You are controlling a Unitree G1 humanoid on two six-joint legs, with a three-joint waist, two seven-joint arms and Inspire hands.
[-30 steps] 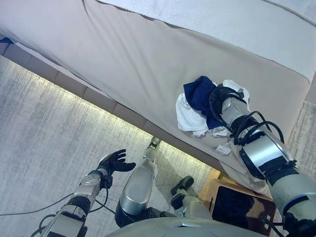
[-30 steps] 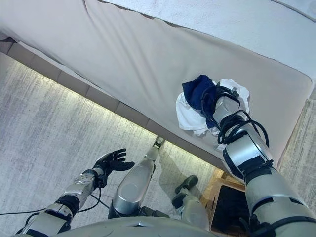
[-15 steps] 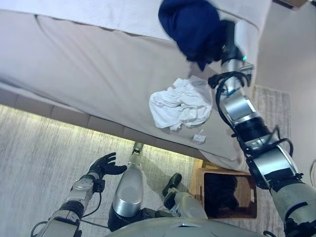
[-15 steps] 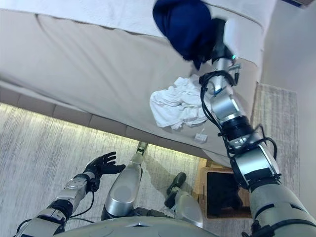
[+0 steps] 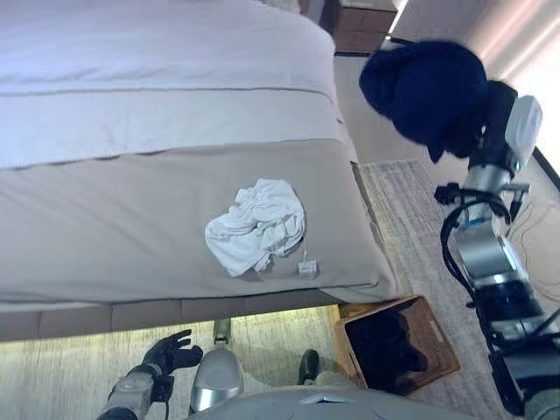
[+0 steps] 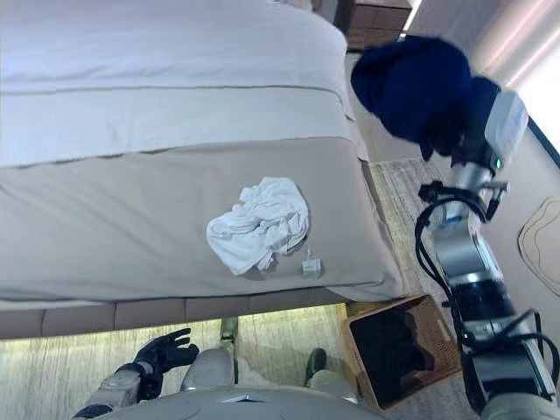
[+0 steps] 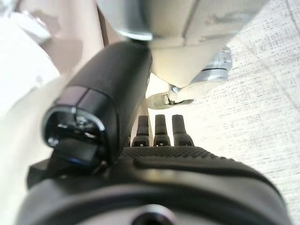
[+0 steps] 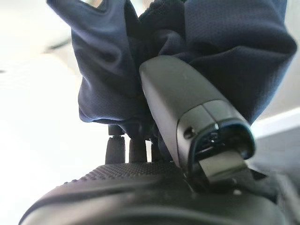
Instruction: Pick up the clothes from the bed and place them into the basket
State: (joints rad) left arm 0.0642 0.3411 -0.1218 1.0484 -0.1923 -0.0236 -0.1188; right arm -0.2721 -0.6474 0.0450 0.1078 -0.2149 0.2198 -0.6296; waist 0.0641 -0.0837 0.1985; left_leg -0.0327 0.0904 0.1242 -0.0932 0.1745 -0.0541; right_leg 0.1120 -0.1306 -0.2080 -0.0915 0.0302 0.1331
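My right hand (image 5: 490, 114) is raised high to the right of the bed and is shut on a dark blue garment (image 5: 424, 92), which hangs bunched from it; in the right wrist view the cloth (image 8: 187, 42) is pinched between the thumb (image 8: 187, 112) and fingers. A crumpled white garment (image 5: 258, 223) lies on the beige bed cover (image 5: 105, 219) near the foot corner. The brown basket (image 5: 398, 346) stands on the floor beside the bed's corner, with dark clothes inside. My left hand (image 5: 171, 353) is open, low over the floor by the bed's edge.
A small white tag or card (image 5: 306, 269) lies on the bed cover just beside the white garment. A pale rug (image 5: 394, 192) runs along the bed's right side. A lit strip glows under the bed's edge (image 5: 131, 328).
The camera has swung to the right, so the bed and basket have shifted in view. My right hand has carried the blue garment off the bed to its right side, above the floor.
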